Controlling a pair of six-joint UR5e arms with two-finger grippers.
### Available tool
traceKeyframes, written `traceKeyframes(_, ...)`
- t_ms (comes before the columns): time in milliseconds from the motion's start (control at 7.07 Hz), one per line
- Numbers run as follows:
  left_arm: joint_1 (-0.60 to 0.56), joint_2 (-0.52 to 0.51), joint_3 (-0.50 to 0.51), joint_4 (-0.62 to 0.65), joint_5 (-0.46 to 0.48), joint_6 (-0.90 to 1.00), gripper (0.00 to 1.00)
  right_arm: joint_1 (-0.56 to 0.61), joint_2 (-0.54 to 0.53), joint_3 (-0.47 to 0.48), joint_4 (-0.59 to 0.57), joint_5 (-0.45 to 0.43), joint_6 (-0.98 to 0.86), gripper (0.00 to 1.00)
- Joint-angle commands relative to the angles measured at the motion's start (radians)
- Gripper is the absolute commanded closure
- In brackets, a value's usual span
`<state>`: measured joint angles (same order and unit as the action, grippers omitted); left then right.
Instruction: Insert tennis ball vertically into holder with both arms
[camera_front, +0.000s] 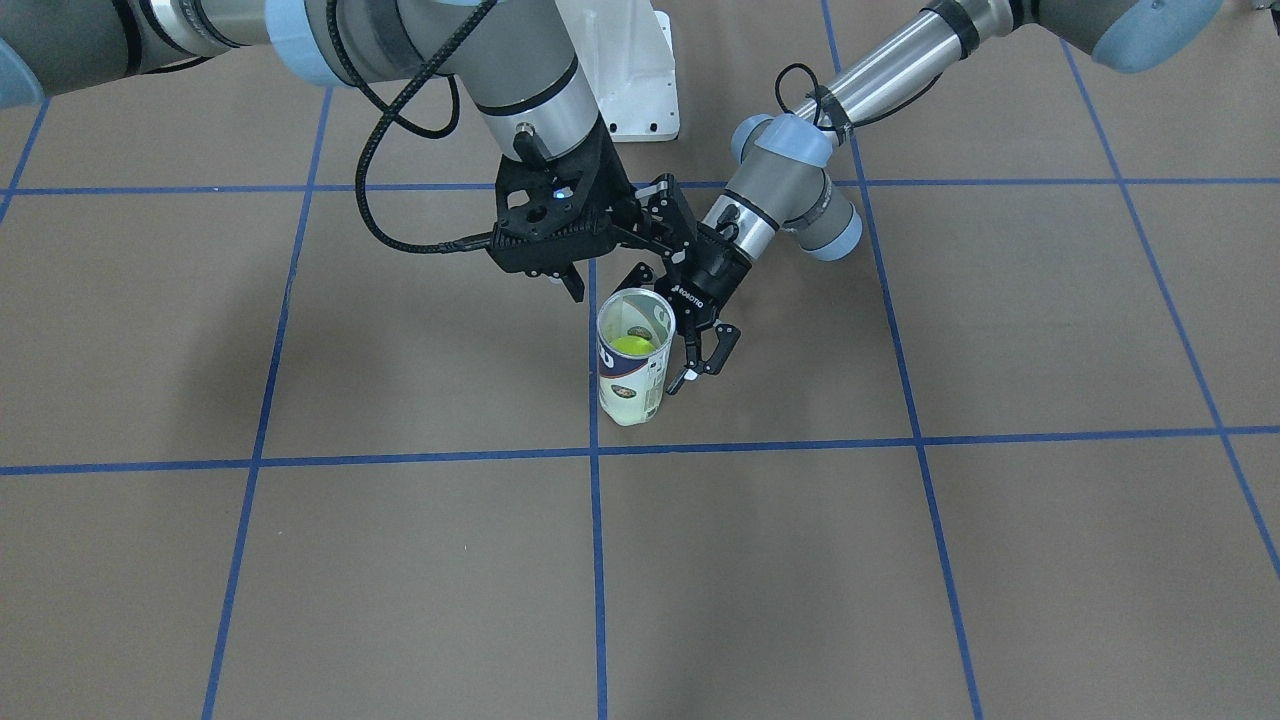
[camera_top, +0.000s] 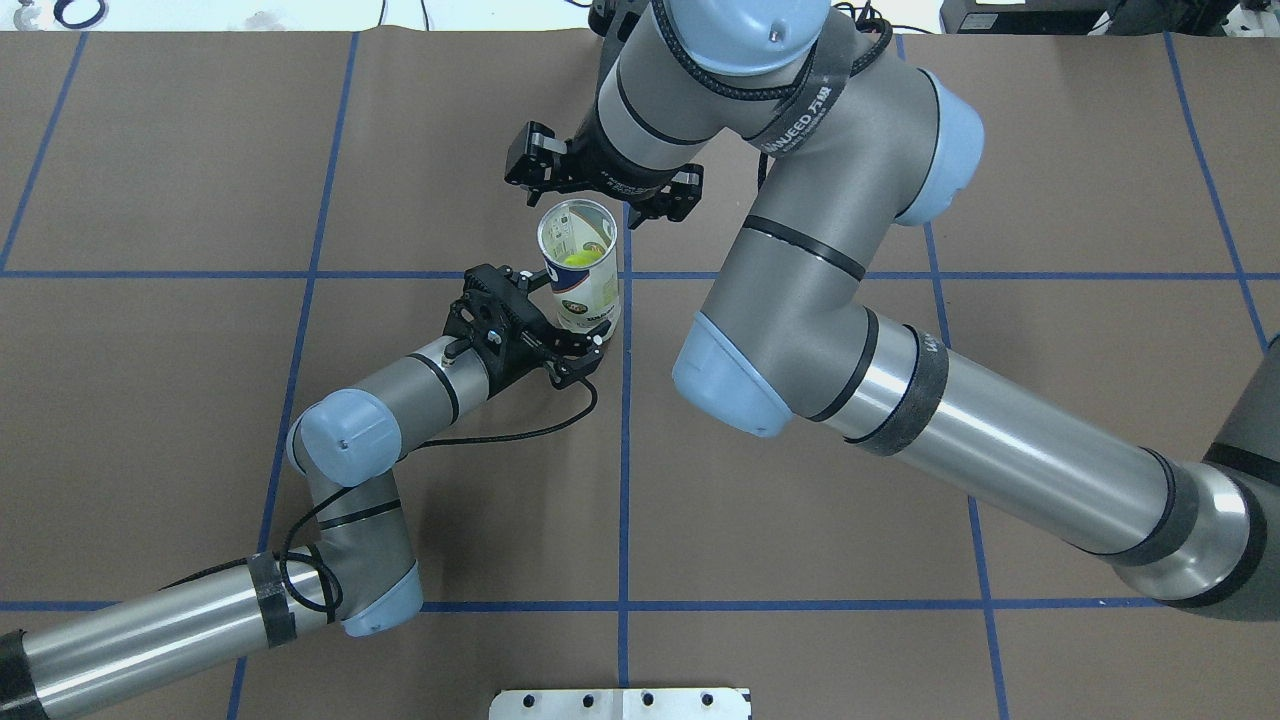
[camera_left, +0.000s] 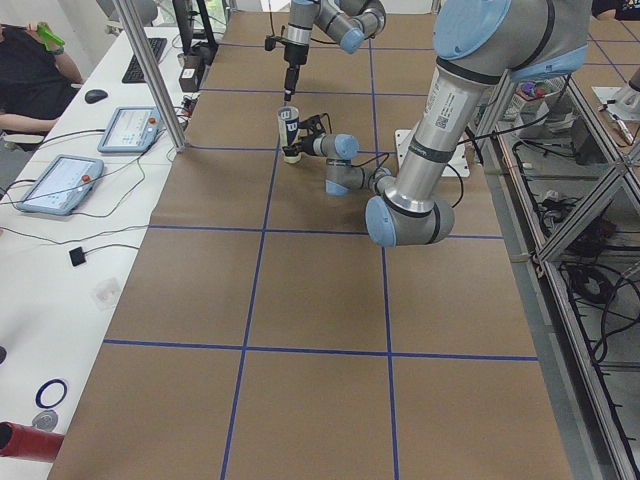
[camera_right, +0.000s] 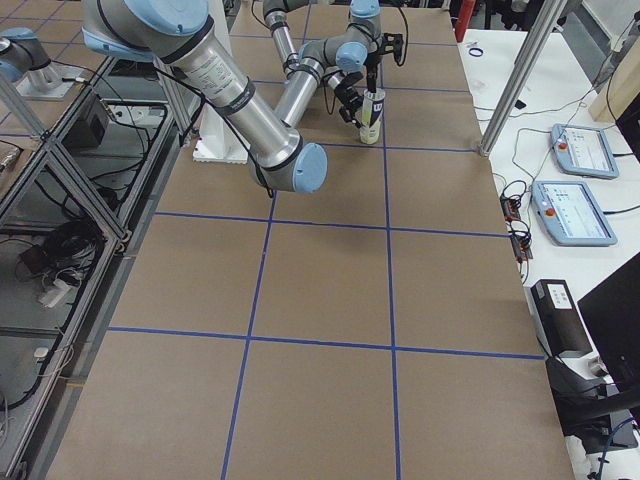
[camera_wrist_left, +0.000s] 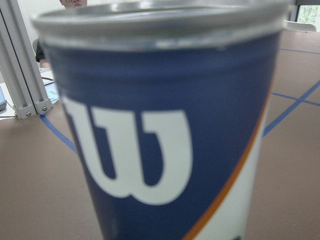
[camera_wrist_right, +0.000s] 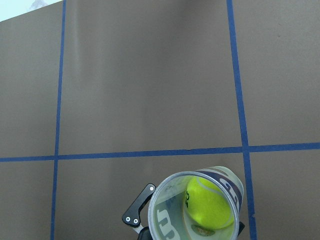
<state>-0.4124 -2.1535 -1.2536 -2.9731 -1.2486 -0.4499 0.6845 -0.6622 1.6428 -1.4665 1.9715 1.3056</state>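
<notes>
Nearest the overhead camera, the white pedestal base (camera_top: 620, 703) sits at the near edge of the brown table (camera_top: 200, 450), with wide open paper on every side of the work. From the left, the left arm (camera_top: 350, 450) reaches in low and its left gripper (camera_top: 560, 345) has its fingers wide open around the lower body of the holder (camera_top: 580, 265), from the near-left side. The holder stands upright just left of a blue tape line (camera_top: 623, 480) and straddles the cross line, mouth open upward. In the left wrist view its navy label with the white W (camera_wrist_left: 135, 160) fills nearly the whole picture, so the can is right against that gripper's palm.

Inside the holder lies the tennis ball (camera_wrist_right: 210, 200), yellow-green, resting low against the far-right wall as the right wrist view shows it; it is below the rim and apart from any finger.

To the right, the right arm (camera_top: 900, 400) arches over from the right edge, and the right gripper (camera_top: 605, 190) hangs just beyond and above the holder's mouth, fingers spread wide and carrying nothing. The table to the far left and far right stays open brown paper crossed by tape.
</notes>
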Motion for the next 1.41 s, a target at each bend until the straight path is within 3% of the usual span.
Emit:
traceKeyframes(0,0.006,0.024,-0.026,0.0,0.001,-0.001,0.01,0.012,-0.002,0.0,0.0,0.006,-0.002,0.01)
traceKeyframes(283,0.007,0.075,-0.055,-0.001,0.0,-0.003,0.01,0.026,-0.007,-0.001,0.0,0.007,-0.014,0.01)
traceKeyframes(566,0.03,0.235,-0.223,0.0,0.0,-0.003,0.01,0.027,-0.016,-0.003,0.0,0.006,-0.017,0.01)
traceKeyframes(849,0.034,0.369,-0.321,0.0,-0.012,-0.003,0.01,0.032,-0.019,-0.001,0.0,0.009,-0.019,0.01)
traceKeyframes(1132,0.015,0.56,-0.503,0.015,-0.125,-0.018,0.01,0.091,-0.092,0.05,0.0,0.064,-0.046,0.01)
traceKeyframes(1273,-0.076,0.584,-0.509,0.081,-0.161,-0.039,0.0,0.136,-0.164,0.099,-0.002,0.116,-0.087,0.01)
